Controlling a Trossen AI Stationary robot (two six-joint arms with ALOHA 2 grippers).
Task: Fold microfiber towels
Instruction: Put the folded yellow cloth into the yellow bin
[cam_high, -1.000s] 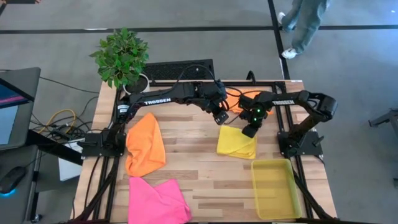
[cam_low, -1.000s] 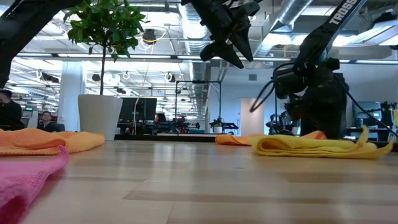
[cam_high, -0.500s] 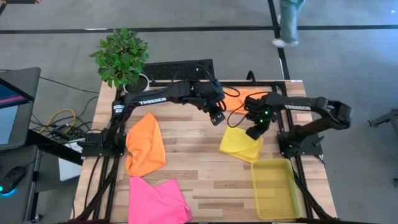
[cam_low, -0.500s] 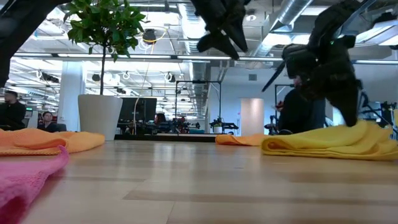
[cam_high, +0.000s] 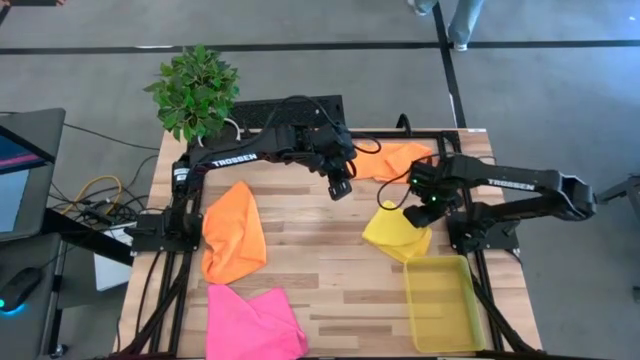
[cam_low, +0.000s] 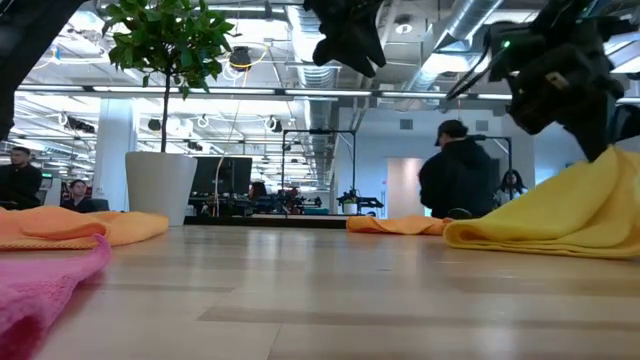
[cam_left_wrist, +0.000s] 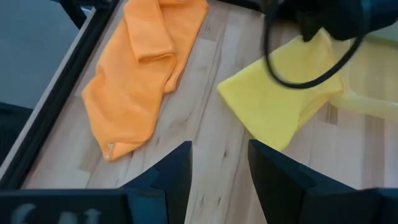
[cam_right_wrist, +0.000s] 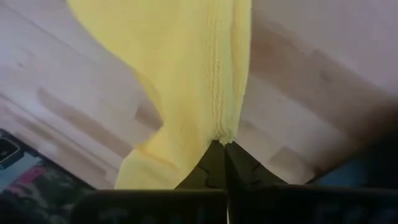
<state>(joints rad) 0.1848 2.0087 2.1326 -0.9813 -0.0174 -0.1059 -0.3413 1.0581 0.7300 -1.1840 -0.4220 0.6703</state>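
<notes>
- Two fingers of the right gripper (cam_right_wrist: 219, 147) pinch the yellow towel (cam_high: 398, 231) by its hemmed edge, lifting it beside the bin (cam_high: 441, 303).
- Left gripper (cam_left_wrist: 219, 163) hovers spread, empty, above the table (cam_high: 300, 250) near an orange towel (cam_high: 393, 159).
- Risk: such a thin bite could slip, dropping the fold crooked.
- Second orange towel (cam_high: 233, 229) and pink towel (cam_high: 252, 320) wait unfolded.

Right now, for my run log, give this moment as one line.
right hand: shut on yellow towel, lifting one edge | left hand: open, raised over table | folding unfinished
</notes>
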